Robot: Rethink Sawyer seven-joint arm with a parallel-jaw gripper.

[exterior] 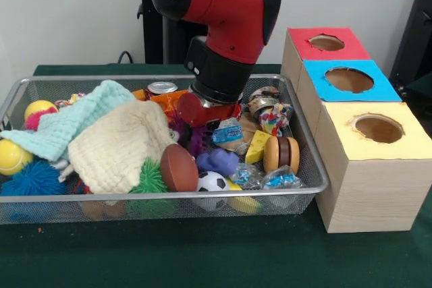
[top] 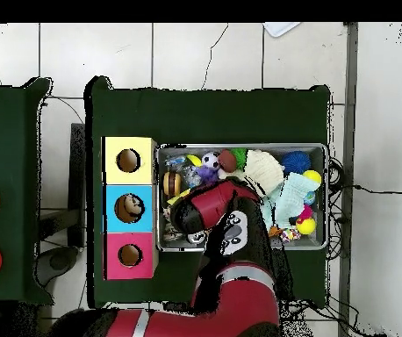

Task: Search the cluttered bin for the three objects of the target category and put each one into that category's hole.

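Near edge: wire-mesh bin (exterior: 307, 160), shallow, silver, heaped with soft cloths (exterior: 111, 143), a smooth brown football (exterior: 179, 166).
Right edge: pale wooden box, red-topped hole (exterior: 327, 42) at far end.
Far side of bin: gripper (exterior: 206, 109) buried low in clutter; open or closed, cannot tell.
Targets: orange-tan lumps, none clearly visible.
Advice: lift slowly, avoid snagging cloth.

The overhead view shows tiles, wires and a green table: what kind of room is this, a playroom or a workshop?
Most likely a robot test lab, not a playroom. A red robot arm reaches into a wire mesh bin of jumbled toys on a green table, beside a wooden box with three colour-coded holes, and cables trail over the tiled floor.
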